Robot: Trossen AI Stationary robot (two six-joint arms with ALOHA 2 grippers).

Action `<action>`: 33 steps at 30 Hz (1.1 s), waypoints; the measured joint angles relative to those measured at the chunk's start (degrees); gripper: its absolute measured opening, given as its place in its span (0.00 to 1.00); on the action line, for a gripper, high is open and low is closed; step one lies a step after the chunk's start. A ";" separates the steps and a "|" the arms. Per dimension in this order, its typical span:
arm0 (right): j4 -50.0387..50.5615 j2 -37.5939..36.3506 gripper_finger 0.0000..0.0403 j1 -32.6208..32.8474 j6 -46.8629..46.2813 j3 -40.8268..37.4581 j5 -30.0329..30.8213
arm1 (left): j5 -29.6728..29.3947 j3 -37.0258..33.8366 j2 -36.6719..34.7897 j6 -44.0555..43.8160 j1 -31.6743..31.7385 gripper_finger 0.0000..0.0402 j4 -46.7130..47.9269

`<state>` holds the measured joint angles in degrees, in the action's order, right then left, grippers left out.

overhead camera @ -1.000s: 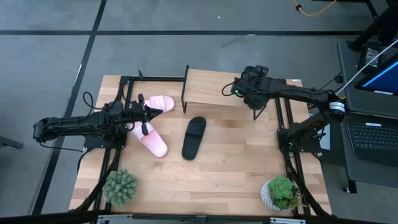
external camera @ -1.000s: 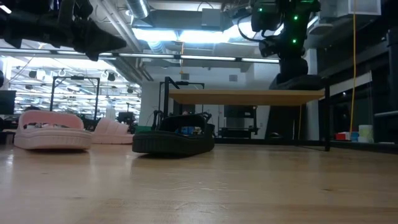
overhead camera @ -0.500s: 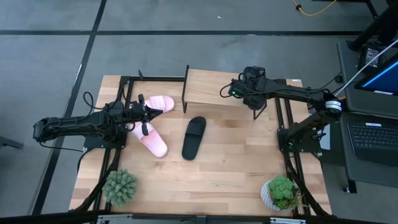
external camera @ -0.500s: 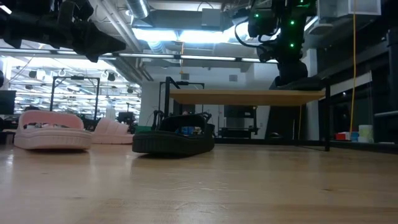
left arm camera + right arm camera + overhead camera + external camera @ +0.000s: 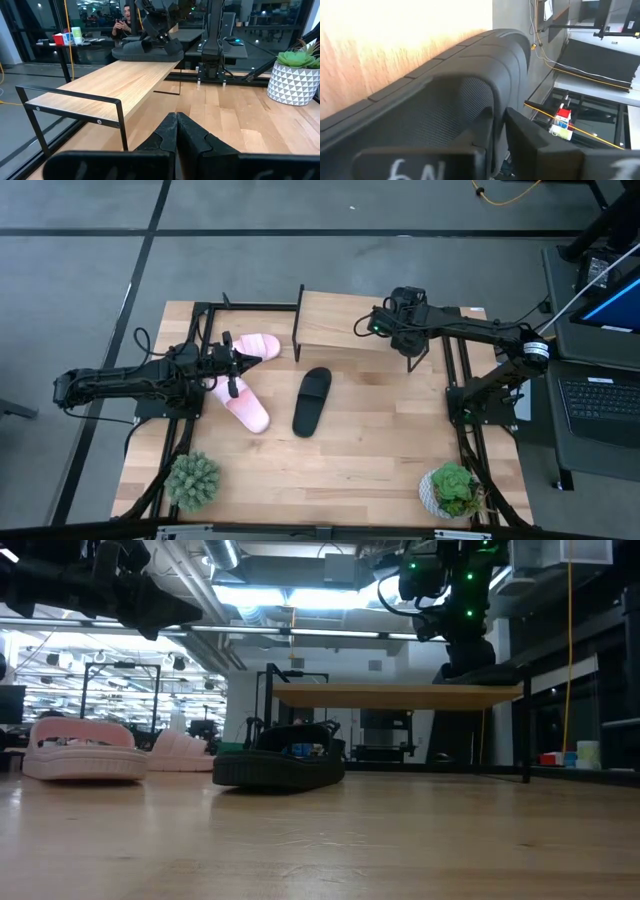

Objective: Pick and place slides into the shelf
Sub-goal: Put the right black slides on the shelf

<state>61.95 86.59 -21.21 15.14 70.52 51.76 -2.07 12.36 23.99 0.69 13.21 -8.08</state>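
The right gripper [image 5: 405, 330] sits over the right end of the shelf [image 5: 340, 322], its fingers pinched on the strap of a black slide [image 5: 145, 50]. The left wrist view shows that slide's sole lying on, or just above, the far end of the light-wood top board; whether it is fully down is hard to judge from there. In the right wrist view the slide's ribbed edge [image 5: 470, 55] fills most of the picture against the board. Over the last second the right gripper has crept slightly toward the shelf's middle and then stopped: the last half second shows no shift. That reads as the placing move being finished, with release the likely next step.

The left gripper [image 5: 232, 366] hovers at the left of the table above the two pink slides [image 5: 248, 380], its fingers pressed together and holding nothing, unchanged in that time. A second black slide [image 5: 312, 400] lies on the table in front of the shelf, clear of both arms, unmoved. So one slide is on the shelf, not yet let go, and three wait on the tabletop. A person [image 5: 122, 22] stands in the room behind.
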 joint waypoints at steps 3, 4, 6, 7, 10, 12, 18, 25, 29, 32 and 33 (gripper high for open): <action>0.00 0.00 0.22 0.00 0.00 0.00 -0.33 | 0.00 0.00 0.00 -0.02 0.00 0.00 0.00; 0.00 0.00 0.25 0.00 0.00 0.00 -0.38 | 0.00 0.00 0.00 0.00 0.00 0.00 0.00; 0.02 0.00 0.30 0.00 0.00 0.00 -0.46 | 0.00 0.00 0.00 0.00 0.00 0.00 0.00; 0.02 0.00 0.33 0.00 0.03 0.00 -0.52 | 0.00 0.00 0.00 -0.02 0.00 0.00 0.00; 0.02 0.02 0.40 0.00 0.22 0.00 -0.58 | 0.00 0.00 0.00 0.00 0.02 0.00 0.00; 0.02 0.02 0.43 0.03 0.24 0.00 -0.58 | 0.00 0.00 0.00 0.00 0.02 0.00 0.00; 0.09 -0.02 0.44 0.26 0.36 0.00 -0.60 | 0.00 0.00 0.00 -0.01 0.01 0.00 -0.01; 0.13 -0.07 0.44 0.26 0.27 0.00 -0.47 | 0.00 0.00 0.00 -0.02 0.00 0.00 -0.02; 0.67 -0.07 0.44 0.26 0.03 0.68 1.09 | 0.00 0.00 0.00 -0.02 0.02 0.00 -0.02; 1.89 -0.07 0.44 0.26 -1.42 3.38 0.71 | 0.00 0.00 0.00 -0.01 0.01 0.00 -0.02; 2.47 -0.07 0.44 0.26 -1.65 4.45 0.21 | 0.00 0.00 0.00 -0.02 0.00 0.00 -0.02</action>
<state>64.43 86.52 -20.95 13.49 74.97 51.97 -2.07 12.36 23.99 0.67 13.21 -8.10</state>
